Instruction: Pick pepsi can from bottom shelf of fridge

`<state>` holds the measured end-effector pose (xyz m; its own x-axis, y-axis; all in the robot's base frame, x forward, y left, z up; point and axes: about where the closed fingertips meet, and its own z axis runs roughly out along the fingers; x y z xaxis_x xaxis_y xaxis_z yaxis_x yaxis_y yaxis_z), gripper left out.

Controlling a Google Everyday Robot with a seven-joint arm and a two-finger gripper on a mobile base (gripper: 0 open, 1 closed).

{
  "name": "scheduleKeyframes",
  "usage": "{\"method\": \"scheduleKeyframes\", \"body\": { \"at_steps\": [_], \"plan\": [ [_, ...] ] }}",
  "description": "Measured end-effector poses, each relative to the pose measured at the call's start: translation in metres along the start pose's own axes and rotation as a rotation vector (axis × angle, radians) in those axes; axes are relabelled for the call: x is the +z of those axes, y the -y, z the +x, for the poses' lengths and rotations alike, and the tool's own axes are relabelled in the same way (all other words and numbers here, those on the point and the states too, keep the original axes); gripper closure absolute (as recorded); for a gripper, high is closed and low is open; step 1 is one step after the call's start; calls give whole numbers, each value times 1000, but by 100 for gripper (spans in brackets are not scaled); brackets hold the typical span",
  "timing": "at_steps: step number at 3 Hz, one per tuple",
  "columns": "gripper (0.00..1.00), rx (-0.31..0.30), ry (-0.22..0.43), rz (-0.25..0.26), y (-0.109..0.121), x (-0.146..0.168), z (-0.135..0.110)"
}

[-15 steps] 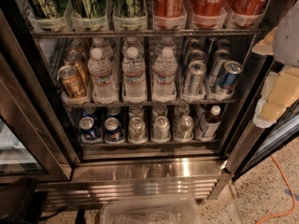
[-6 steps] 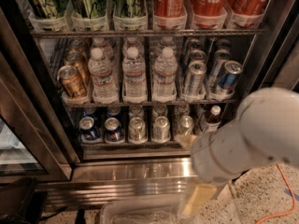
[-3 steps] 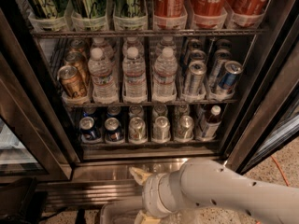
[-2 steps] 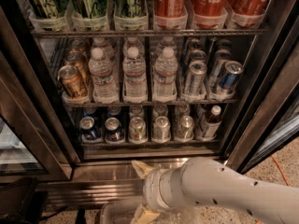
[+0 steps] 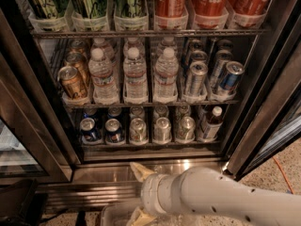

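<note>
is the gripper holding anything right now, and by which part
Nothing is held. The gripper hangs open in front of the fridge steel base, below the bottom shelf, clear of the pepsi can at the shelf's left.

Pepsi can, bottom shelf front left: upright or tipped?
Upright: the dark-blue aluminium pepsi can stands silver top up. The open two-finger hand is lower, outside the steel fridge.

Bottom shelf (image 5: 150, 145) carries cans (image 5: 162, 130) (gripper (image 5: 134, 193) below it)
</note>
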<state>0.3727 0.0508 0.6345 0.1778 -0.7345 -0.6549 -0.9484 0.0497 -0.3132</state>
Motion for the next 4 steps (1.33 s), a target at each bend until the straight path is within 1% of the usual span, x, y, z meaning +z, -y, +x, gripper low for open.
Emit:
{"method": "scheduleKeyframes", "body": {
  "at_steps": [1, 2, 3, 4],
  "plan": [
    [0, -13, 68, 59, -5, 37, -2],
    [0, -33, 110, 141, 5, 68, -4],
    [0, -48, 140, 259, 35, 88, -5],
    [0, -9, 202, 350, 71, 102, -7]
  ]
}}
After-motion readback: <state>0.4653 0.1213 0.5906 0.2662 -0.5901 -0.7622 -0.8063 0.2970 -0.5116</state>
